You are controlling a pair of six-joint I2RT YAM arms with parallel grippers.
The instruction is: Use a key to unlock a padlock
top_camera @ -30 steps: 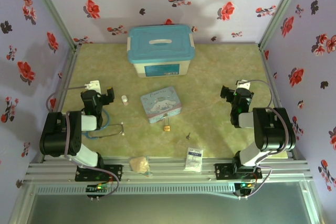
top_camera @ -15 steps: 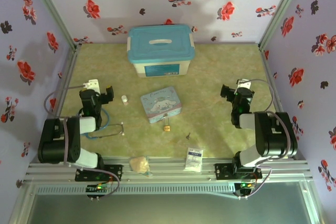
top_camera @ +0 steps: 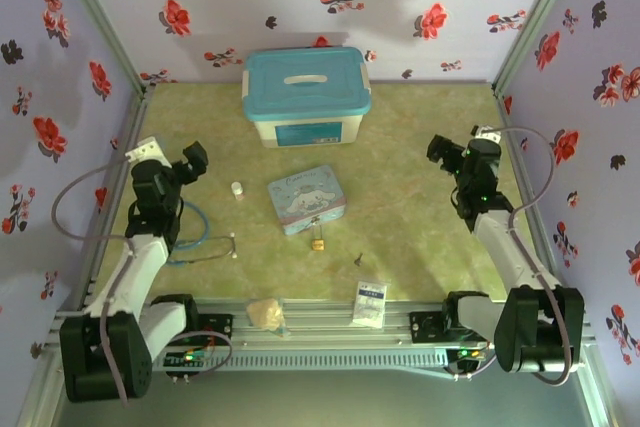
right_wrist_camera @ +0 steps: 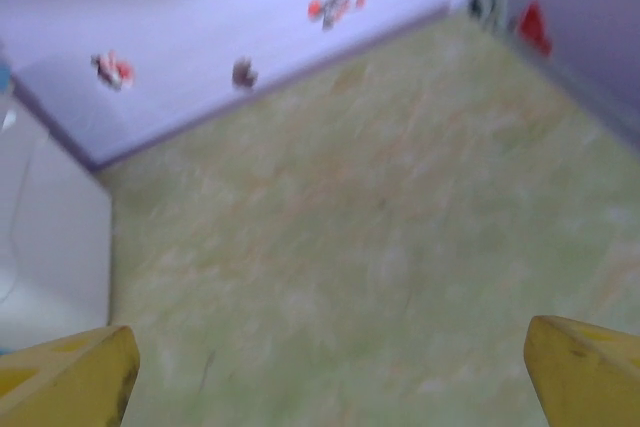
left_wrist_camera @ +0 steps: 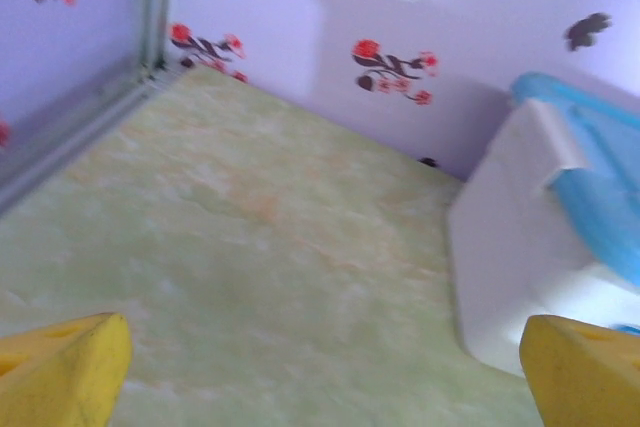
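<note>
The small brass padlock [top_camera: 317,244] lies on the green mat just in front of the cartoon tin [top_camera: 306,199]. The thin dark key [top_camera: 358,259] lies on the mat a little to its right, apart from it. My left gripper [top_camera: 190,159] hovers at the left side of the mat, well back and left of the padlock. My right gripper [top_camera: 443,152] hovers at the right side, back from the key. In the left wrist view the left gripper [left_wrist_camera: 325,377] is open, its yellow fingertips [left_wrist_camera: 60,367] wide apart over bare mat. The right gripper [right_wrist_camera: 325,377] is likewise open over bare mat.
A white box with a blue lid [top_camera: 306,95] stands at the back centre; its corner [left_wrist_camera: 540,247] is close ahead of the left gripper. A small white bottle [top_camera: 237,189], a stethoscope [top_camera: 205,242], a white packet [top_camera: 369,303] and a crumpled beige lump [top_camera: 266,314] lie around.
Both arms have unfolded and risen from their tucked pose. The left gripper moved back and outward to the left, the right gripper back and outward to the right. Padlock and key have not moved.
</note>
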